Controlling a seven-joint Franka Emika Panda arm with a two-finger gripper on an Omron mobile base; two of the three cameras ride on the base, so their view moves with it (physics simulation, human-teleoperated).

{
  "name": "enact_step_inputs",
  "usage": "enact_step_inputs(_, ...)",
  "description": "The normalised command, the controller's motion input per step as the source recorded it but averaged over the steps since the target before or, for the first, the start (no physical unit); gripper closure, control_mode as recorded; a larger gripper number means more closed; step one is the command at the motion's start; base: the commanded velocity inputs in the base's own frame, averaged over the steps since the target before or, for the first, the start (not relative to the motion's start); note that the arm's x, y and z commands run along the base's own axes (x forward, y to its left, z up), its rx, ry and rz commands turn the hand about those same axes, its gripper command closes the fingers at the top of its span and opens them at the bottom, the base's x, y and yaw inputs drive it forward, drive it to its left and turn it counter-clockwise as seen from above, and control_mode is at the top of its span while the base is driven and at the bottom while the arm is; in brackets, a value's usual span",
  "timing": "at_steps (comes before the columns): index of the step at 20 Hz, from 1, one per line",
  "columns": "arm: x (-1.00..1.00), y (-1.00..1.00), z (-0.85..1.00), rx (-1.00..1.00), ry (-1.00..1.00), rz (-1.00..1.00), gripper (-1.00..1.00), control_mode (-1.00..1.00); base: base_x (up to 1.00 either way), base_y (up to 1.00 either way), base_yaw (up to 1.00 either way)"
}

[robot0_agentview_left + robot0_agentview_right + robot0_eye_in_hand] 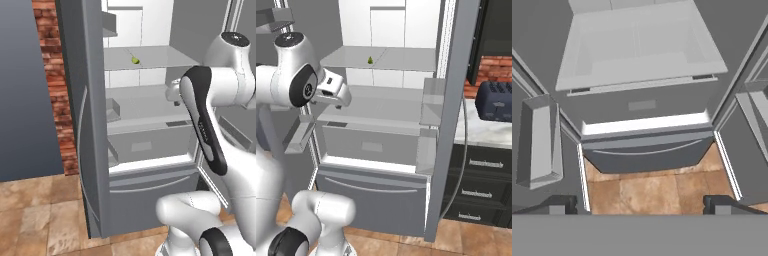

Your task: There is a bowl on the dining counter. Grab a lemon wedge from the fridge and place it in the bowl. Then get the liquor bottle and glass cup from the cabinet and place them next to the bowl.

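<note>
- Fridge (pixel 150 145) open in front of me, both doors swung out. Left door (pixel 85 125) runs down the centre-left of the left base view; right door (pixel 453 115) runs down the centre-right of the right base view.
- Lemon wedge (pixel 135 60), small and yellow-green, lies on the upper shelf (pixel 160 57) toward the back, upper centre of the left base view. Right base view shows it upper centre too (pixel 370 60), alone on that shelf.
- My claw (pixel 640 202) is spread wide, nothing between the tips. In the hand view the two dark fingertips (pixel 559 204) stand at the bottom left and bottom right, far apart.
- Hand (pixel 333 90) hangs at the left side of the right base view, in front of the fridge opening, below the lemon shelf and well apart from the wedge. Not touching anything.
- Hand view looks down the front of the fridge: pale crisper bin (pixel 642 50) at top, grey freezer drawer (pixel 647 150) mid-frame, brown tile floor (pixel 652 187) below it.
- Door bin (pixel 539 140) at the left of the hand view.
- Brick wall (pixel 55 85) upper left of the left base view, beside the left door.
- Dark toaster (pixel 495 102) on the pale counter (pixel 481 132) at the right edge of the right base view, dark drawers (pixel 481 185) beneath.
</note>
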Motion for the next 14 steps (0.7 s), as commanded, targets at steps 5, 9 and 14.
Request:
enact_step_inputs(5, 0.11, -0.01, -0.01, -0.01, 0.00, 0.00, -1.00, -1.00, 0.00, 0.00, 0.00)
enact_step_inputs(9, 0.00, 0.00, 0.00, 0.00, 0.00, 0.00, -1.00, 1.00, 0.66, -0.03, 0.00)
enact_step_inputs(14, 0.00, 0.00, 0.00, 0.00, 0.00, 0.00, -1.00, 1.00, 0.89, -0.11, 0.00)
